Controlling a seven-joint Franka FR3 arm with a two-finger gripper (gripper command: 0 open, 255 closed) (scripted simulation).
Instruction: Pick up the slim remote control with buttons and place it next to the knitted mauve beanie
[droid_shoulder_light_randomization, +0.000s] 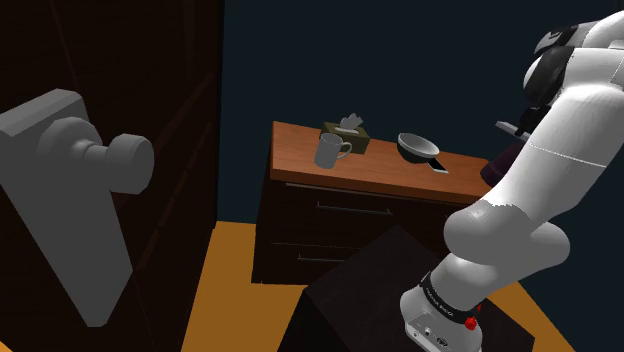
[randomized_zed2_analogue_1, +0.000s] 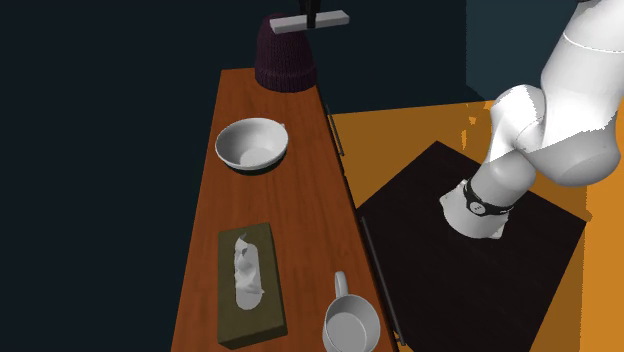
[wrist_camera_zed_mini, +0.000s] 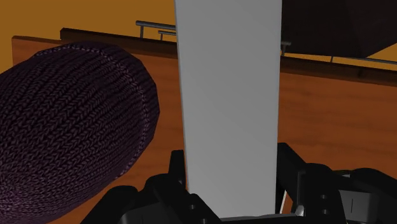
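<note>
A plain grey, slim remote (wrist_camera_zed_mini: 229, 108) is clasped between my black fingers (wrist_camera_zed_mini: 289, 168), so my gripper (wrist_camera_zed_mini: 230, 191) is shut on it. In the second exterior view the remote (randomized_zed2_analogue_1: 310, 22) hangs level in the air just above the knitted dark mauve beanie (randomized_zed2_analogue_1: 284, 55), held by the gripper (randomized_zed2_analogue_1: 313, 10). The beanie stands at the far end of the wooden dresser top (randomized_zed2_analogue_1: 205, 200). In the wrist view the beanie (wrist_camera_zed_mini: 70, 127) lies close beside the remote, with bare wood (wrist_camera_zed_mini: 337, 121) on the remote's other side. An end of the remote (droid_shoulder_light_randomization: 506, 126) pokes out behind my arm.
On the dresser (droid_shoulder_light_randomization: 330, 210) stand a grey bowl (randomized_zed2_analogue_1: 251, 144), a tissue box (randomized_zed2_analogue_1: 250, 282) and a grey mug (randomized_zed2_analogue_1: 350, 322). My black stand (randomized_zed2_analogue_1: 470, 250) sits on the orange floor beside the drawers. A large grey door handle (droid_shoulder_light_randomization: 85, 170) fills the shoulder view's left.
</note>
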